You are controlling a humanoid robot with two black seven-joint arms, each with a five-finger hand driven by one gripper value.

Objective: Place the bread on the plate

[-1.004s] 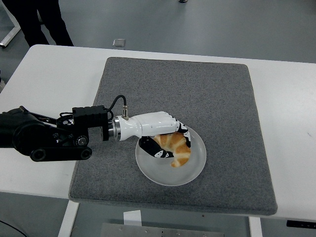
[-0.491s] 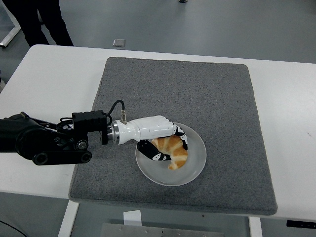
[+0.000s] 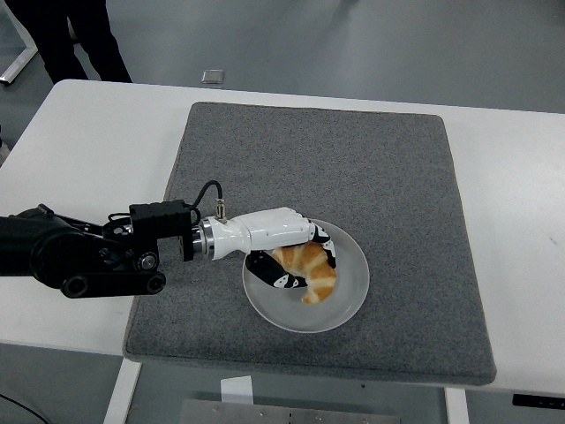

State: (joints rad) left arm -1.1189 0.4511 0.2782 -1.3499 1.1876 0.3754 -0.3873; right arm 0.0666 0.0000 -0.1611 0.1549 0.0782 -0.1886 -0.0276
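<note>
My left arm [image 3: 79,256] has barely shifted since a moment ago, reaching over the grey mat [image 3: 318,238] to the plate [image 3: 353,296] at the mat's near middle. The plate holds the bread [image 3: 311,269]. My left hand [image 3: 278,243] stays curled around the bread, fingers [image 3: 274,276] at its sides.

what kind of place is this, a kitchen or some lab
Most likely a robot test lab, not a kitchen: a plain white table with a grey mat, a bare grey floor, and a person's legs standing by.
</note>
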